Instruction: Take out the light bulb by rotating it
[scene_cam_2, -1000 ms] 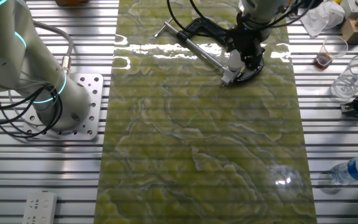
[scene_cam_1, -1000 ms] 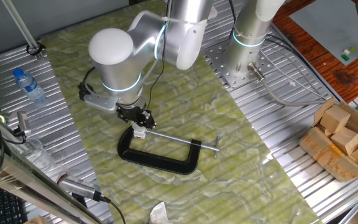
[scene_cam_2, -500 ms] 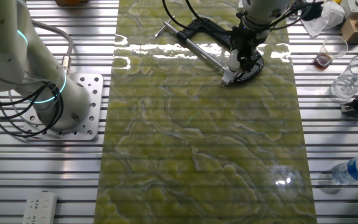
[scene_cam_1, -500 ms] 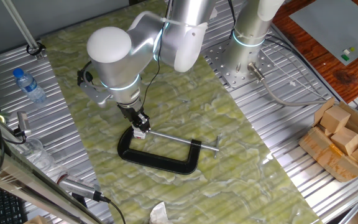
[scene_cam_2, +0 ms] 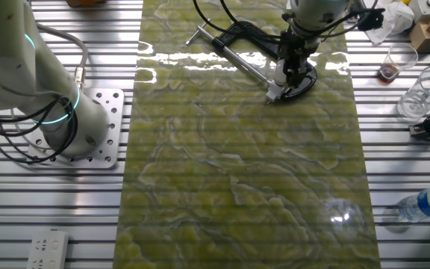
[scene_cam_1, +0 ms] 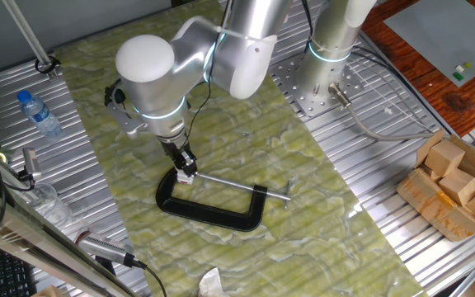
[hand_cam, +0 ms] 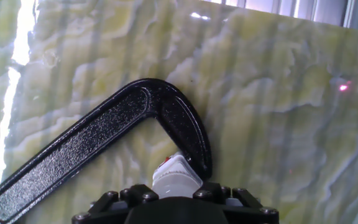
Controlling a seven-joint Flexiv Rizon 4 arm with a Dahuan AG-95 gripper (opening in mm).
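The gripper (hand_cam: pixel 176 194) grips the light bulb (hand_cam: pixel 175 176) at the black C-clamp (scene_cam_1: pixel 213 208); fingers closed on its sides

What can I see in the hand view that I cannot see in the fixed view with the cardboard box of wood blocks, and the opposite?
Only the hand view shows the white base of the light bulb close up, at the bend of the black C-clamp.

Only that fixed view shows the clamp's long screw, the water bottle and the box of blocks.

Both show the clamp, the bulb and the green mat.
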